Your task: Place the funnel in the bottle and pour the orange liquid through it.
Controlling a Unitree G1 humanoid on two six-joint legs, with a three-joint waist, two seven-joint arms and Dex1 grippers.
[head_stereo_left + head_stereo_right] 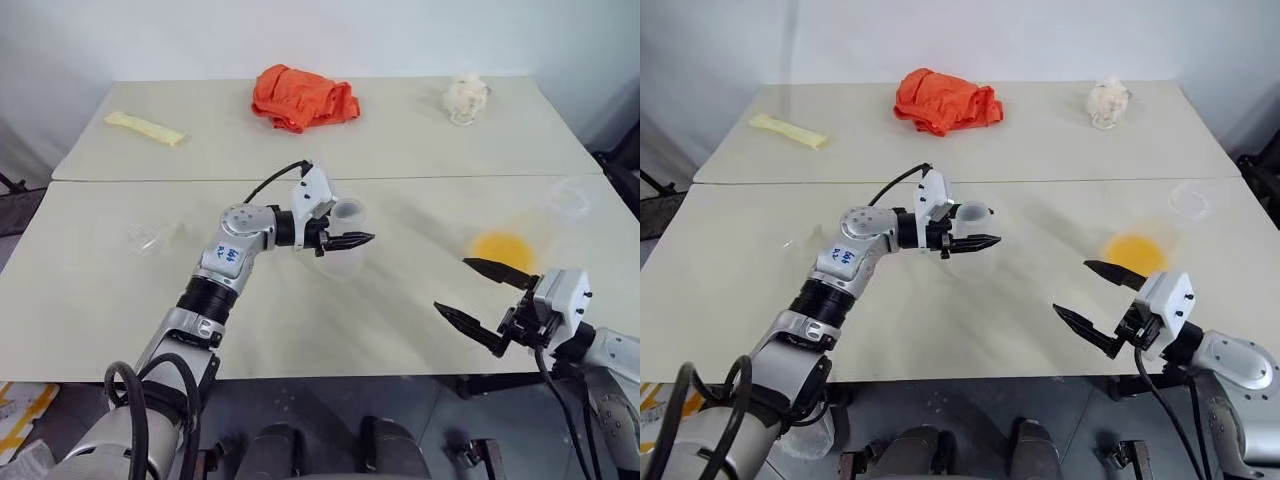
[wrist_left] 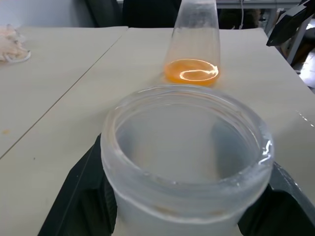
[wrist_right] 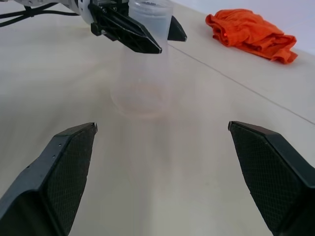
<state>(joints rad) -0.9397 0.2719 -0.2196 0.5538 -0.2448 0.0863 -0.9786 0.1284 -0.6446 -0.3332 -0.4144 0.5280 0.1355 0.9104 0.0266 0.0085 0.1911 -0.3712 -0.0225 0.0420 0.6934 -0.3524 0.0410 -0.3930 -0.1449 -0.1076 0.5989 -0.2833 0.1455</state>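
My left gripper (image 1: 350, 240) is shut on the bottle (image 1: 348, 212), a whitish translucent cylinder with a wide mouth. It holds the bottle upright by the neck over the middle of the table, and the rim (image 2: 187, 147) fills the left wrist view. Whether its base touches the table I cannot tell. The orange liquid (image 1: 500, 246) lies in the bottom of a clear conical flask (image 2: 193, 44) standing to the right. My right gripper (image 1: 452, 284) hangs open near the table's front right edge, just in front of the flask. A small clear thing that looks like the funnel (image 1: 150, 238) lies far left.
An orange-red cloth (image 1: 303, 97) lies at the back middle, a pale yellow strip (image 1: 145, 128) at the back left, and a white crumpled object (image 1: 466, 98) at the back right. The clear ring at the right is the mouth of the flask.
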